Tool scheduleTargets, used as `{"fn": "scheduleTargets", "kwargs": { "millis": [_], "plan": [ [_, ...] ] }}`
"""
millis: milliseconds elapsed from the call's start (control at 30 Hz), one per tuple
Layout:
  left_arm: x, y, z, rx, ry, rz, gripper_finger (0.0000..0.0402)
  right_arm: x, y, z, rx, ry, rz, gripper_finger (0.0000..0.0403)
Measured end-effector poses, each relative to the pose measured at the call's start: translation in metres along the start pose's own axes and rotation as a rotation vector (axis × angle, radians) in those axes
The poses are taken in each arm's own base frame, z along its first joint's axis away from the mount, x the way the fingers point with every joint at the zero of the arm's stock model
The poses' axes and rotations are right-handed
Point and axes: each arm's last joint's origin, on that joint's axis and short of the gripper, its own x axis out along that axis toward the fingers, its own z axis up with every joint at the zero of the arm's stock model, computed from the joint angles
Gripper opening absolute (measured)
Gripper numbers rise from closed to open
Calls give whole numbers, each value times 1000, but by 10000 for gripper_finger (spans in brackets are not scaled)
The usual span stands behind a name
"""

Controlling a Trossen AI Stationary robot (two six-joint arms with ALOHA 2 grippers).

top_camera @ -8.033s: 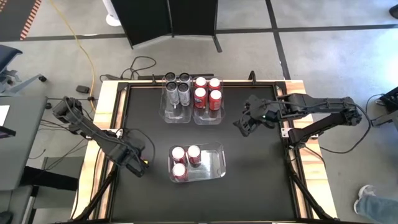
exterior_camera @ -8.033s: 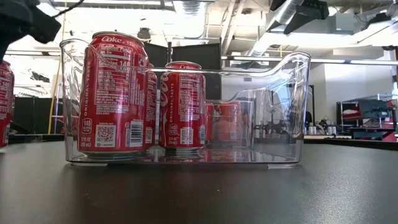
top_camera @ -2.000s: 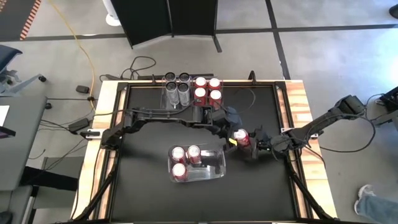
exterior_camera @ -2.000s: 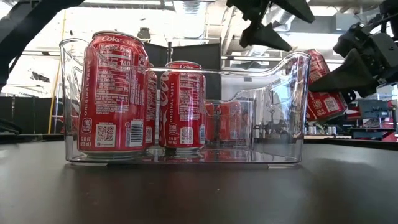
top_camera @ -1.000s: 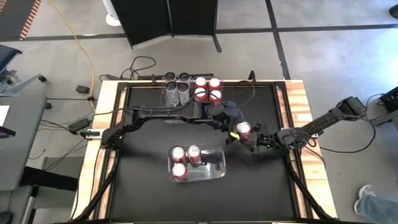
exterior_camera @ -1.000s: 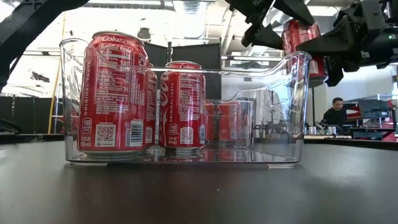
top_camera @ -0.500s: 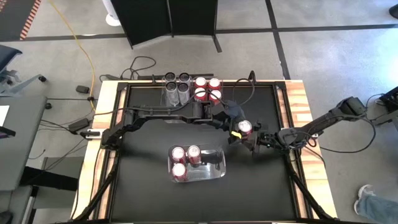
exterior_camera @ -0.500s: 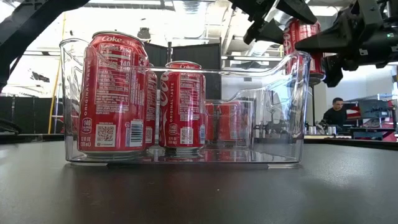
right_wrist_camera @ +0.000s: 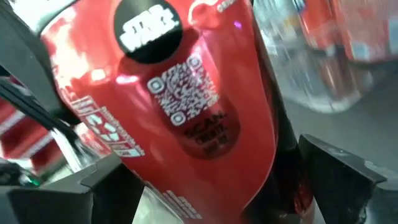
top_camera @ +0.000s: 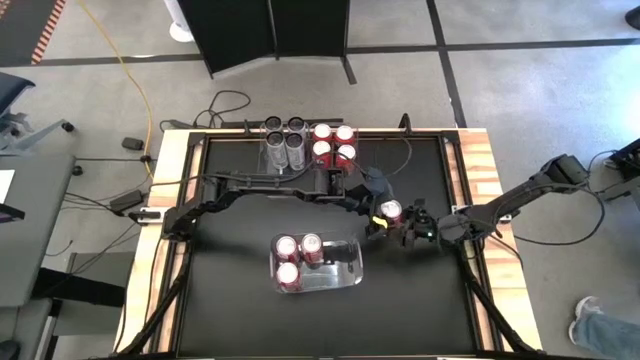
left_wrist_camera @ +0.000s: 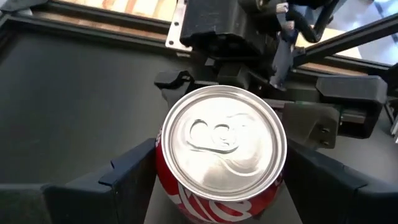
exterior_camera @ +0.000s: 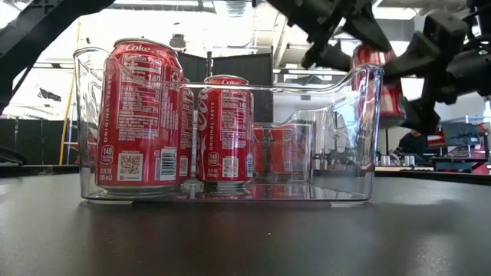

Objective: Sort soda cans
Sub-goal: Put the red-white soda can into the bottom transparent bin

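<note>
A red soda can (top_camera: 391, 210) hangs upright above the table, right of centre, its silver top (left_wrist_camera: 222, 142) up. My left gripper (top_camera: 383, 213) reaches in from the table's left and is shut on it. My right gripper (top_camera: 407, 228) stands open at the can's right. Its fingers (right_wrist_camera: 339, 171) flank the can's body (right_wrist_camera: 186, 106) with a gap on each side. In the low view the can (exterior_camera: 376, 73) shows behind the near bin's wall, between the left gripper (exterior_camera: 337, 42) and the right gripper (exterior_camera: 433, 73). My left gripper pinches the can's side wall just below the top rim (left_wrist_camera: 163, 163) between its two fingers (left_wrist_camera: 127, 174). The fingers come slanting down from the table's left, one on each side of the can. The can is upright and lifted clear of the table.
A clear bin (top_camera: 345, 262) near the table's middle holds three red cans (top_camera: 300, 258) at its left end. At the far edge one bin holds silver cans (top_camera: 283, 148) and a second holds red cans (top_camera: 333, 145). A person shows in the room beyond (exterior_camera: 414, 142).
My right gripper has rolled about its pointing line and opened, letting go of the red can. The can stays upright in the air in my left gripper and has sunk slightly.
</note>
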Motion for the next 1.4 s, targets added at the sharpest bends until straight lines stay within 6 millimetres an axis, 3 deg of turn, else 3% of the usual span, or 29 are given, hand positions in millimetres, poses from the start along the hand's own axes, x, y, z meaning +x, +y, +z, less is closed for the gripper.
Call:
{"fn": "scheduleTargets", "kwargs": {
  "millis": [133,333,433,667,833,967,1067,1200,1400],
  "plan": [
    [15,3,-20,-58,34,-11,296,2,5,-1,-34,100,-79,391],
    [30,1,-38,-97,-2,0,296,-2,7,2,-217,275,-250,391],
    [30,2,-41,-92,21,18,296,-6,5,-3,-314,330,-246,391],
    [25,0,-27,-52,-49,1,296,-5,11,-1,-430,315,-188,398],
    [26,-1,-35,40,-2,4,296,-9,8,-3,-258,378,-202,391],
    [31,-1,-46,21,46,-29,296,-14,1,-7,-8,561,-244,389],
    [33,-4,-48,55,26,-40,296,-19,0,-8,86,668,-229,389],
    [37,-9,-58,125,62,-47,296,-22,9,0,107,695,-199,389],
    [39,-18,-67,203,89,-61,296,-25,32,29,53,680,-179,388]
  ]
}}
